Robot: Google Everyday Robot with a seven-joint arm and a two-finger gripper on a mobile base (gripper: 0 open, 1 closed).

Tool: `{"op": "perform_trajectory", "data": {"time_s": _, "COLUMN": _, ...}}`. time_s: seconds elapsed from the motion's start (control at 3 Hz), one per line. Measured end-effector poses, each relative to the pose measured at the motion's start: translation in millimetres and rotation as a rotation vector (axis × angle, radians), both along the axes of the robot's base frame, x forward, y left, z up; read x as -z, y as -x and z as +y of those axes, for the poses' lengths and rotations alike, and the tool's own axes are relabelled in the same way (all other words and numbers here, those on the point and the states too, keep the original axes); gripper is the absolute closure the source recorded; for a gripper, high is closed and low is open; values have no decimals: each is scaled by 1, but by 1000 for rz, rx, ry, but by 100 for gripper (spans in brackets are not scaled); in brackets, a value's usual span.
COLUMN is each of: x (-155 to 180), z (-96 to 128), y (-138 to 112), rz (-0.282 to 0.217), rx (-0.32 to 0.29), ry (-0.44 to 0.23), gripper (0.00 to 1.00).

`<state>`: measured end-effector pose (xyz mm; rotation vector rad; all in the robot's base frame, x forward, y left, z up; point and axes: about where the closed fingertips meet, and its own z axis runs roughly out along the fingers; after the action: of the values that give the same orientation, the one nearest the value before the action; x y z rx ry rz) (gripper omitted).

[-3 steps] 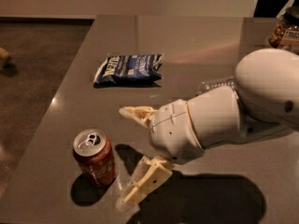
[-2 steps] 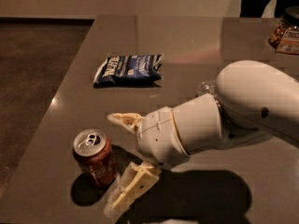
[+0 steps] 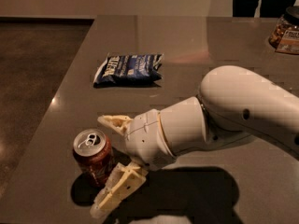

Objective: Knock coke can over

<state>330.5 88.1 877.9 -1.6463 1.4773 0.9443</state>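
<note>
Small red aluminium coke can [image 3: 92, 154] upright, likely light and tippy; cream gripper [image 3: 99, 165] straddles it, jaws spread, so shove near the rim.

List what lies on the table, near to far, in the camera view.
coke can, with the open gripper straddling it → blue chip bag → jar at the far right edge.

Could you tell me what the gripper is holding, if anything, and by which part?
Nothing is held: the gripper is open low over the table, fingers spread beside the upright coke can, not clamped on it.
</note>
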Motion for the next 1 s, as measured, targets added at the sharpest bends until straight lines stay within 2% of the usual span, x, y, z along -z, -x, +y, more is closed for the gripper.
{"op": "perform_trajectory", "data": {"time_s": 0.33, "x": -6, "z": 17, "y": -7, "rz": 17, "rx": -4, "ry": -23, "gripper": 23}}
{"op": "perform_trajectory", "data": {"time_s": 0.67, "x": -9, "z": 22, "y": -10, "rz": 41, "rx": -14, "ry": -30, "gripper": 46}}
{"op": "perform_trajectory", "data": {"time_s": 1.0, "x": -24, "z": 20, "y": -19, "rz": 33, "rx": -28, "ry": 9, "gripper": 69}}
